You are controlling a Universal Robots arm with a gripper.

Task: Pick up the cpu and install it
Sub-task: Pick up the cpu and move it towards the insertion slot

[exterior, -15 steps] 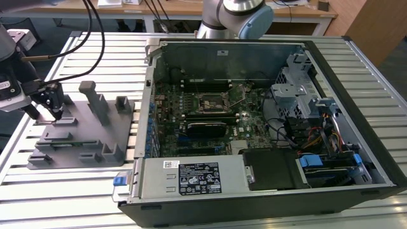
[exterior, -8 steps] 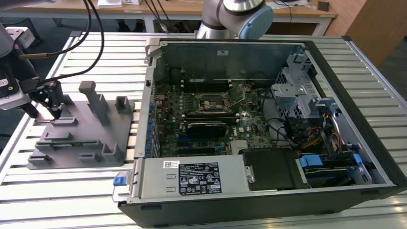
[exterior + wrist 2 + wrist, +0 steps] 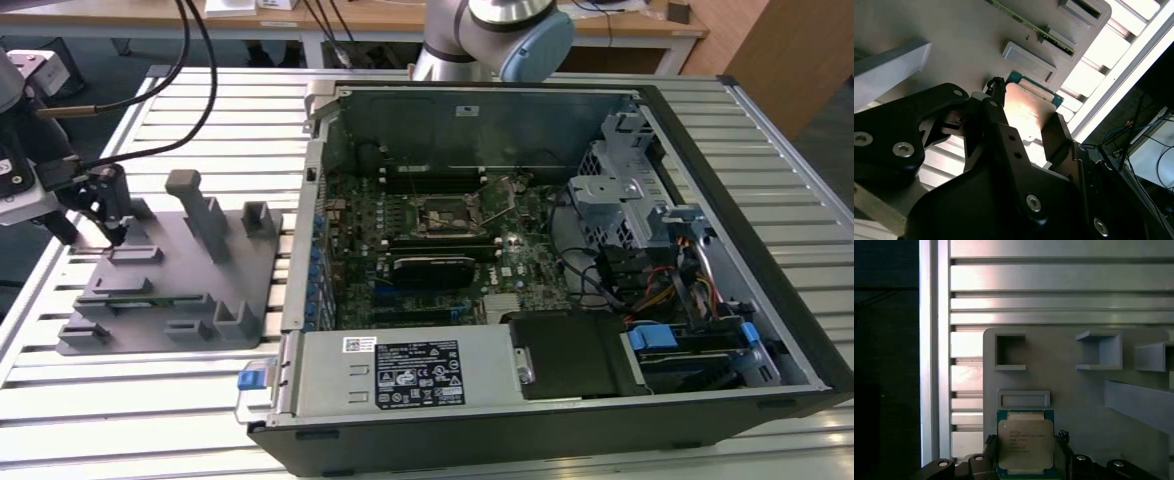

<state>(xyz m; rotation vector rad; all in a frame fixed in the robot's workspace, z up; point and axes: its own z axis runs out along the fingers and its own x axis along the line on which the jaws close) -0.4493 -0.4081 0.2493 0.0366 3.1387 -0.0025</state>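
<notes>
The gripper (image 3: 107,225), a black two-fingered tool on the arm's wrist, hangs low over the far corner of a grey plastic holder plate (image 3: 180,285) on the exterior view's left. The plate lies on a slatted aluminium table (image 3: 200,110), close to that table's edge on the exterior view's left.

In the first wrist view the cpu (image 3: 1025,442), a small flat square chip with a silvery metal top and a thin green rim, is held in the air above the holder plate (image 3: 1074,405). It is just beside a low grey rectangular block (image 3: 1024,399) and near the plate's edge that runs along the table's outer rail. The gripper (image 3: 1026,452) straddles it, with one black finger (image 3: 991,455) at each of two opposite sides. The fingers meet the chip's edges with no gap showing, so they are pinching the cpu. It hangs level above the plate, as far as this view tells.

The second wrist view shows the same hold from lower down. The cpu (image 3: 1026,107) is framed between the dark fingers of the gripper (image 3: 1026,117), and its green rim peeks out beyond them.

On the exterior view's right, well apart from the holder plate, an open black computer case (image 3: 767,180) lies on the table. A green motherboard (image 3: 521,250) lies inside it (fans and cables crowd one side). A square black socket with a metal frame (image 3: 447,213) sits near the board's middle.
</notes>
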